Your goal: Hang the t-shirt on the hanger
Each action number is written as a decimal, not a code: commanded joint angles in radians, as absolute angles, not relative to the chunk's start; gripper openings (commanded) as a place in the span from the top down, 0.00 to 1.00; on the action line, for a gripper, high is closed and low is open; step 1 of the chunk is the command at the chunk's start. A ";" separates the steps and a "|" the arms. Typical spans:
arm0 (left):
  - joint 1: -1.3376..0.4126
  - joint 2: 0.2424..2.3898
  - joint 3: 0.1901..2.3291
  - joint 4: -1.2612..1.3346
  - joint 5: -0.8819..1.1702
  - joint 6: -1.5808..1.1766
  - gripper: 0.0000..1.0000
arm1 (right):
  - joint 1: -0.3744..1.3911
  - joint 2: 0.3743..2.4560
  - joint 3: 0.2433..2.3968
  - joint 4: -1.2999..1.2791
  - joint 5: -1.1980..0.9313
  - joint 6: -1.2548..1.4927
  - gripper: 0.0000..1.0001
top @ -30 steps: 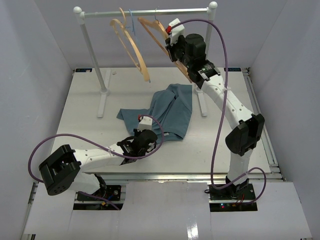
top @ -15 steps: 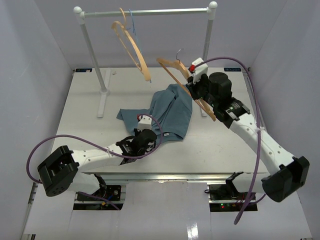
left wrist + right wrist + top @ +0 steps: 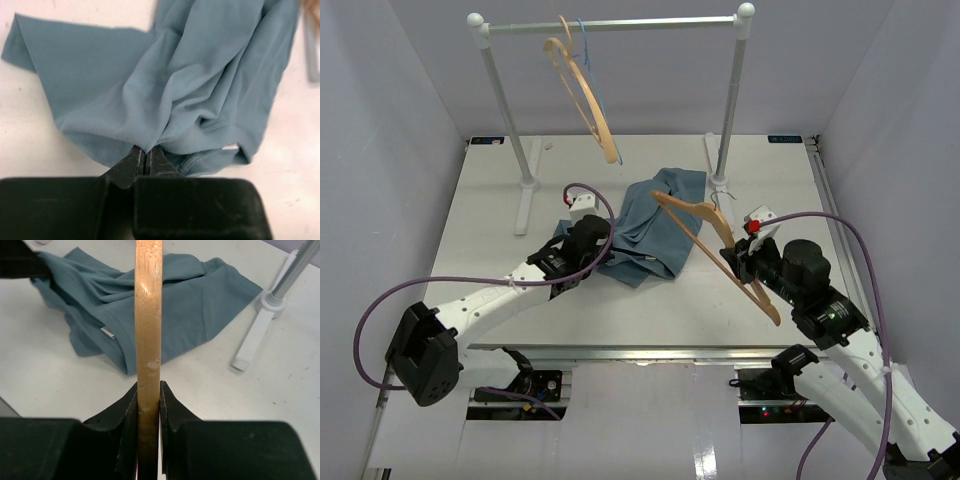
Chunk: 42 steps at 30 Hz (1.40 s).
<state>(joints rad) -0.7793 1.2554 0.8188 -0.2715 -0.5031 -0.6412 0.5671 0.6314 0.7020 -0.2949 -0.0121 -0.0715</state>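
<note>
The teal-blue t-shirt [image 3: 655, 222] lies crumpled on the white table, between the two arms. My left gripper [image 3: 603, 250] is shut on a fold at its near left edge; the left wrist view shows the jaws [image 3: 145, 152] pinching the cloth [image 3: 190, 85]. My right gripper [image 3: 744, 266] is shut on a wooden arm of the light-wood hanger [image 3: 695, 215] and holds it tilted above the table, right of the shirt, with its grey hook [image 3: 716, 198] toward the back. In the right wrist view the hanger [image 3: 148, 315] stands between the jaws [image 3: 148, 390], with the t-shirt [image 3: 200, 305] beyond.
A white clothes rack [image 3: 610, 22] spans the back of the table. Another wooden hanger [image 3: 588, 100] and a blue wire hanger [image 3: 586, 45] hang on its rail. Its right foot [image 3: 719, 183] stands beside the shirt and hanger, and shows in the right wrist view [image 3: 252, 342]. Its left foot [image 3: 527, 200] stands behind my left arm.
My right arm took the hanger off the rail and swung it down and forward to the right of the shirt. My left gripper moved back and left, bunching the shirt.
</note>
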 commanded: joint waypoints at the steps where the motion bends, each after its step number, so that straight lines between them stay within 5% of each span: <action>1: -0.702 1.236 0.932 -0.337 -0.422 -0.639 1.00 | 0.571 0.550 0.632 -0.179 -0.169 -0.028 0.92; 26: -0.513 1.351 1.093 -0.411 -0.350 -0.613 1.00 | 0.574 0.420 0.479 0.021 -0.443 0.049 0.92; 42: -0.495 1.328 1.095 -0.416 -0.332 -0.609 1.00 | 0.572 0.572 0.487 0.021 -0.397 0.025 0.92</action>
